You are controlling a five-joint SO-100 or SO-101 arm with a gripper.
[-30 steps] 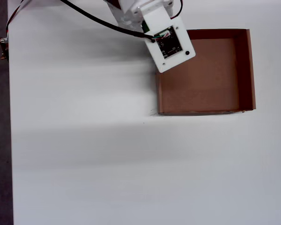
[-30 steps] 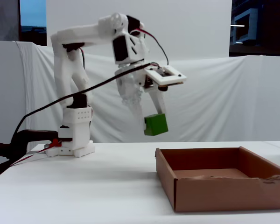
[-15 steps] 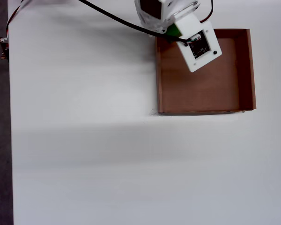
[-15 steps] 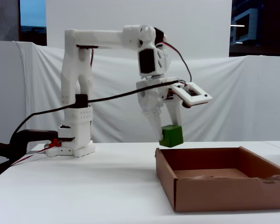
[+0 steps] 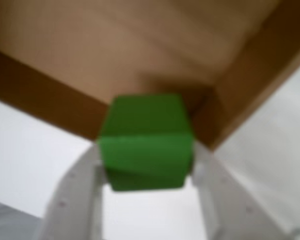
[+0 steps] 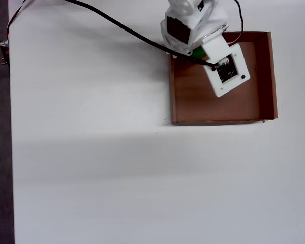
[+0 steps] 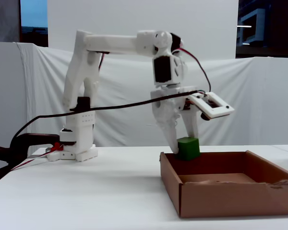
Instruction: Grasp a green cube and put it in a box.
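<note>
One green cube (image 7: 187, 147), one brown cardboard box (image 7: 216, 199), one white gripper (image 7: 183, 149), one white table (image 6: 91, 168). Wrist view blurred; fingertips (image 5: 96, 165) hidden behind cube, box cut off at frame edges. Overhead view: cube almost wholly covered by arm, only a green sliver at upper centre. Cube clamped between both fingers, jaws narrowed to cube width. Held at centre of fixed view, above box's left rear corner, clear of box floor.

Arm (image 7: 120, 43) extended horiz., gripper (image 7: 183, 143) pointing down, clamped, loaded.
</note>
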